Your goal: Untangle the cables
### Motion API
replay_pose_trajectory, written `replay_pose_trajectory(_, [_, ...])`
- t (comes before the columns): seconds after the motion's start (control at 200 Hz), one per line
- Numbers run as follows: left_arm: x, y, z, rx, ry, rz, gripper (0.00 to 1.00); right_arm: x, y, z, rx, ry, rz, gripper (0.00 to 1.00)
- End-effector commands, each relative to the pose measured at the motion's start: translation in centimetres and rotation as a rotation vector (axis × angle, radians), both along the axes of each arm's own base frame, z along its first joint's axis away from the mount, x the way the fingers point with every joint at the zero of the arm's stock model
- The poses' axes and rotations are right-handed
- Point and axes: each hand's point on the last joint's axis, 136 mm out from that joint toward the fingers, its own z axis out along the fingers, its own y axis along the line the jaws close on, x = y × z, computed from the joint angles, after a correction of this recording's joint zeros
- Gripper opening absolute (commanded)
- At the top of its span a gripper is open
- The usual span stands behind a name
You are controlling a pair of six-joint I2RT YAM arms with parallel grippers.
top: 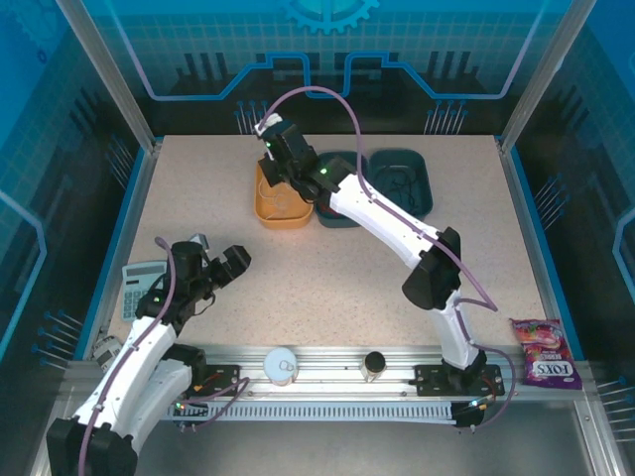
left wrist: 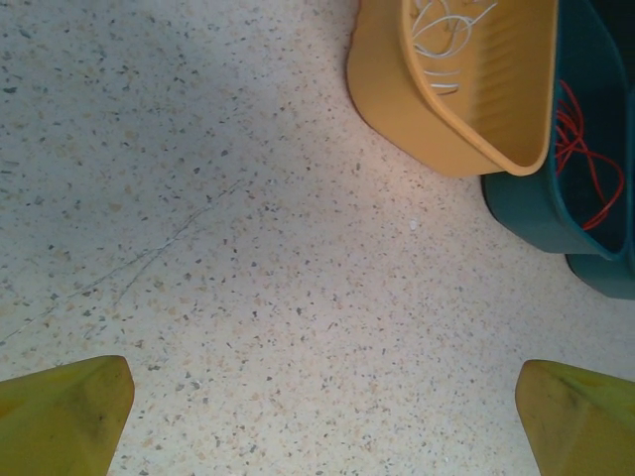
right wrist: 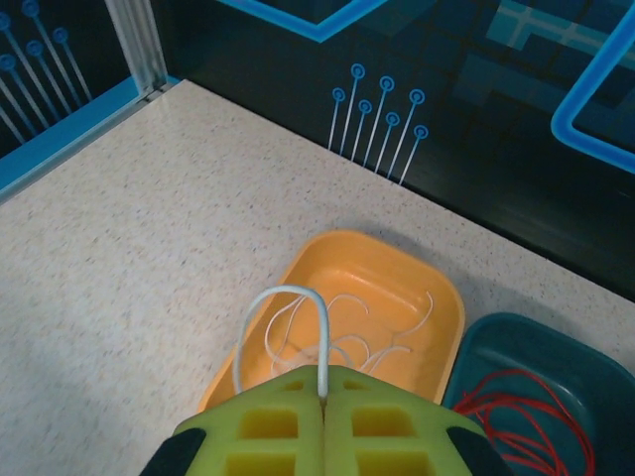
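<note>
The right jaws pinch a loop of the white cable (right wrist: 289, 291) over the orange tray (right wrist: 397, 260), where the rest lies; the red cable (right wrist: 516, 412) is in the teal tray (right wrist: 541, 332) beside it. Best lift slowly and straight, so strands slip free rather than knot. The left jaws are spread, empty, above the desk (left wrist: 198, 198).

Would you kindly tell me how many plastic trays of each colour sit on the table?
Orange plastic tray: 1
Teal plastic trays: 2
Total: 3
</note>
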Motion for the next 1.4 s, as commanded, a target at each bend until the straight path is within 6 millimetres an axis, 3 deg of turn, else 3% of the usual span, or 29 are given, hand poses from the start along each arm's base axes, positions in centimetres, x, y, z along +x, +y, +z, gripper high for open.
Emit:
replay_pose_trajectory(0.0, [-0.7, -0.6, -0.2, -0.023, 0.006, -0.028, 0.99, 3.1, 1.2, 0.4, 0.066, -0.077, 0.008, 0.00])
replay_pose_trajectory(0.15, [-0.9, -0.3, -0.2, 0.002, 0.004, -0.026, 0.99, 5.7, 0.8, -2.8, 0.048, -0.051, -0.025, 0.00])
replay_pose_trajectory(0.17, [-0.9, -0.2, -0.3, 0.007, 0.005, -0.025, 0.99, 6.1, 0.9, -4.4, 0.035, -0.033, -0.029, 0.00])
replay_pose_trajectory(0.265, [-0.9, 0.1, 0.0, 0.023, -0.006, -0.017, 0.99, 7.1, 0.9, -7.1, 0.033, 0.011, -0.024, 0.00])
replay_pose_trajectory(0.42, [-0.5, 0.4, 0.7, 0.042, -0.031, -0.009, 0.99, 7.0, 1.4, -9.9, 0.049, 0.097, 0.011, 0.20])
replay_pose_trajectory(0.535, [-0.2, 0.9, 1.4, 0.076, -0.050, 0.006, 0.99, 6.3, 1.7, -9.2, 0.057, 0.116, 0.048, 0.43])
replay_pose_trajectory(0.695, [0.2, 1.7, 2.2, 0.124, -0.072, 0.030, 0.99, 5.1, 0.2, -6.6, 0.048, 0.106, 0.026, 0.48])
replay_pose_trajectory(0.715, [0.2, 1.9, 2.3, 0.132, -0.073, 0.035, 0.99, 4.8, -0.3, -4.9, 0.061, 0.086, 0.023, 0.49])
replay_pose_trajectory(0.805, [0.2, 2.7, 2.5, 0.169, -0.072, 0.064, 0.99, 3.6, -1.7, -3.3, 0.064, 0.065, 0.014, 0.52])
replay_pose_trajectory(0.856, [0.3, 3.1, 2.6, 0.189, -0.076, 0.075, 0.99, 2.8, -2.8, -2.1, 0.075, 0.048, 0.002, 0.55])
replay_pose_trajectory(0.871, [0.3, 3.2, 2.6, 0.193, -0.078, 0.078, 0.99, 2.6, -3.1, -2.6, 0.068, 0.055, -0.004, 0.56])
replay_pose_trajectory(0.876, [0.3, 3.2, 2.7, 0.195, -0.079, 0.078, 0.99, 2.5, -3.2, -1.8, 0.078, 0.044, -0.005, 0.56])
replay_pose_trajectory(0.881, [0.3, 3.2, 2.7, 0.197, -0.079, 0.079, 0.99, 2.5, -3.3, -2.6, 0.068, 0.057, -0.008, 0.56])
replay_pose_trajectory(0.901, [0.3, 3.4, 2.7, 0.205, -0.082, 0.083, 0.99, 2.2, -3.8, -2.6, 0.066, 0.055, -0.017, 0.58])
replay_pose_trajectory(1.076, [1.1, 4.7, 2.5, 0.285, -0.133, 0.126, 0.99, -0.9, -9.6, -1.5, 0.064, 0.001, -0.117, 0.76])
replay_pose_trajectory(1.306, [2.9, 5.8, 3.3, 0.359, -0.279, 0.170, 0.99, -5.3, -19.6, -4.1, 0.062, 0.022, -0.303, 1.00])
replay_pose_trajectory(1.391, [3.5, 6.4, 3.6, 0.457, -0.338, 0.158, 0.99, -7.0, -23.8, -5.2, 0.046, 0.001, -0.408, 1.00])
